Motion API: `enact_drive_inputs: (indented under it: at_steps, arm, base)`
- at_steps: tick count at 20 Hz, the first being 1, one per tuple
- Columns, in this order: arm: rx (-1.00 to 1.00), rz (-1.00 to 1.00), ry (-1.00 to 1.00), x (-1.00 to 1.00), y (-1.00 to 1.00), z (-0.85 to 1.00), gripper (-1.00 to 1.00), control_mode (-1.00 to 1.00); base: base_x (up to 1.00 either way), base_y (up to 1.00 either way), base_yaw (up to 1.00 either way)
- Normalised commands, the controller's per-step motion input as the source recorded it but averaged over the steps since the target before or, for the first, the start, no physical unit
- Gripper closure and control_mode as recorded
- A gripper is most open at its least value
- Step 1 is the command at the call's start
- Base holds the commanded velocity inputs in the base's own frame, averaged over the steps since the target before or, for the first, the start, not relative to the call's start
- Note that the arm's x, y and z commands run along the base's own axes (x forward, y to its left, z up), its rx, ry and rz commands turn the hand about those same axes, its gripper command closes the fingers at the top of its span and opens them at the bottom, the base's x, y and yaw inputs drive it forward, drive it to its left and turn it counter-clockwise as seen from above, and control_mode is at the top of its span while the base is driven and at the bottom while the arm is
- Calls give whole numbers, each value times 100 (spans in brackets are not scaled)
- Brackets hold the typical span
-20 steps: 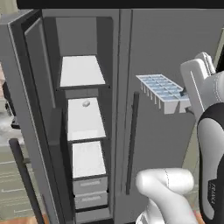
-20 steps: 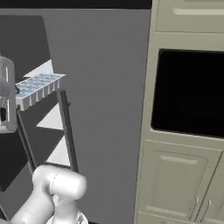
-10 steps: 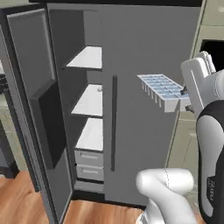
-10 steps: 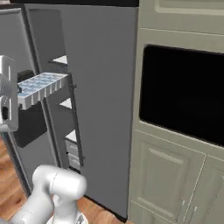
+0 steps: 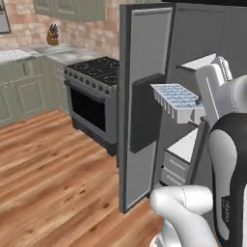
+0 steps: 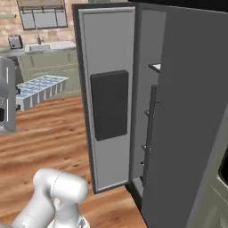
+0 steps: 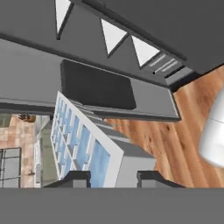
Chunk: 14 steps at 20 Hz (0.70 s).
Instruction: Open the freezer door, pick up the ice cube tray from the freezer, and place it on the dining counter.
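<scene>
Warm wood plank flooring [image 5: 53, 159] runs across the kitchen toward a brick back wall, where a black-topped stove with a dark oven front [image 5: 91, 91] stands among sage-green cabinet fronts [image 5: 21, 89] under a pale stone bench [image 5: 19, 52] that carries a knife block [image 5: 53, 34]. In the right base view a window [image 6: 42, 18] sits above a sink bench [image 6: 46, 45] on the far wall. The tall narrow matte-grey freezer door with its black rectangular dispenser panel [image 5: 144, 113] stands swung wide open, and behind it the dark-grey freezer compartment [image 5: 193, 140] shows white shelves and grey drawers low down. The small pale-blue and white ice cube tray [image 5: 177, 101] is outside the freezer, held in the air in front of the open door, level with the dispenser panel. The pincer [image 7: 113, 177] is clenched on one short end of the tray, a dark finger on either side.
</scene>
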Motion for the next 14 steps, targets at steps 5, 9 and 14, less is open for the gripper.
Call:
enact_drive_inputs:
  at_steps: [5,9,14]
  arm:
    - [0,0,0,0,0,0,100,100]
    - [0,0,0,0,0,0,100,100]
    - [0,0,0,0,0,0,100,100]
  base:
    - [0,0,100]
    - [0,0,100]
    - [0,0,100]
